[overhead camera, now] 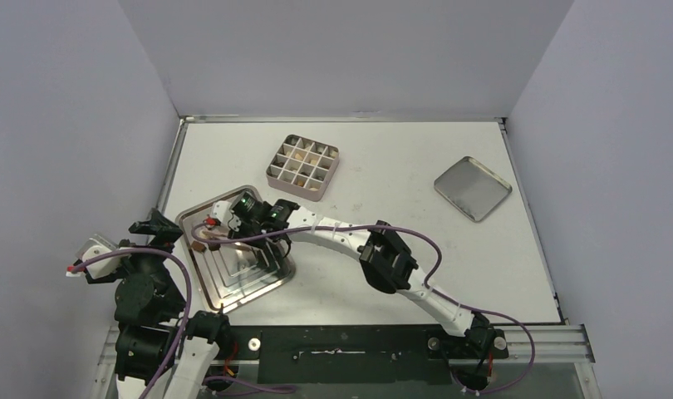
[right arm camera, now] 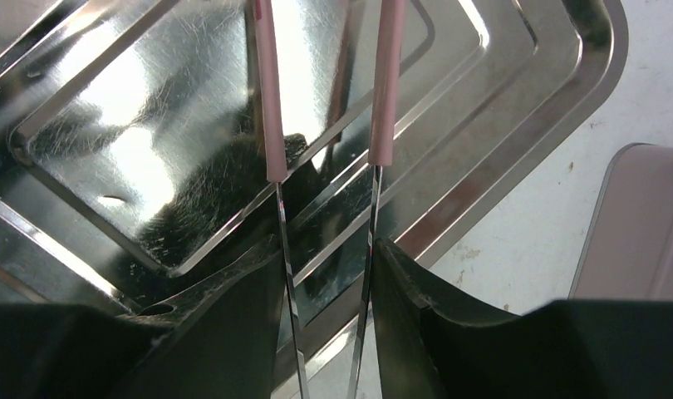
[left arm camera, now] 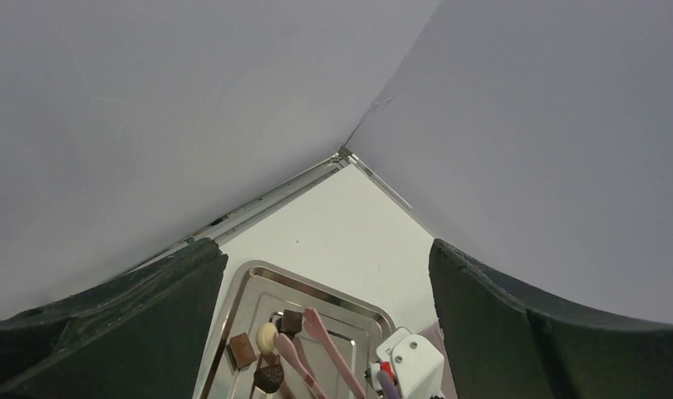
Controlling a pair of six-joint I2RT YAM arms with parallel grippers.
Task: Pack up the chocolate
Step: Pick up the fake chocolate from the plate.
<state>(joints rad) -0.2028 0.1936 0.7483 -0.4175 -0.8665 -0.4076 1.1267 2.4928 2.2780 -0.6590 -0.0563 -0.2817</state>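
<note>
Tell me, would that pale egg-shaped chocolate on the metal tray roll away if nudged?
Probably: the pale chocolate looks rounded and the tray is smooth, shiny metal, so it may roll or skid. It is tiny beside the tweezers, so likely very light.

Tray [overhead camera: 248, 293]: no lettering you can read.
Gridded tin [overhead camera: 296, 187]: no label you can read.
Lid [overhead camera: 473, 188]: no print.
Tweezers [right arm camera: 272, 100]: no marking.
Chocolate [left arm camera: 267, 336]: no stamp.
</note>
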